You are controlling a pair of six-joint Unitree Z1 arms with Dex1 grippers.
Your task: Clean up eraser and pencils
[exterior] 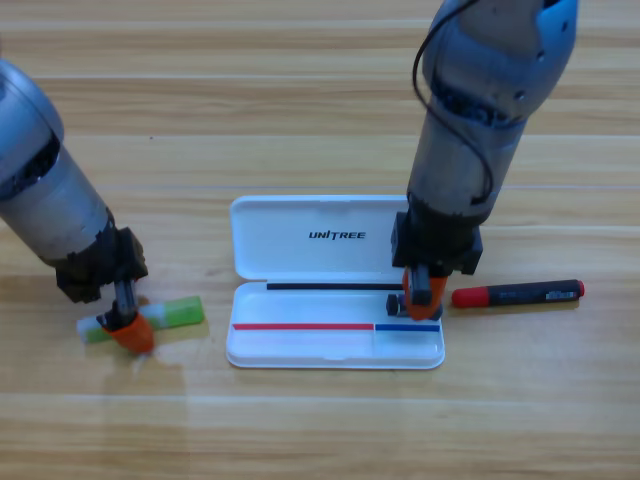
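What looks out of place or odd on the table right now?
Nothing is spilled or broken. The red-and-black pencil lies outside the white case, to its right. The green pencil lies left of it under the left claw. The right claw is over the case's right end.
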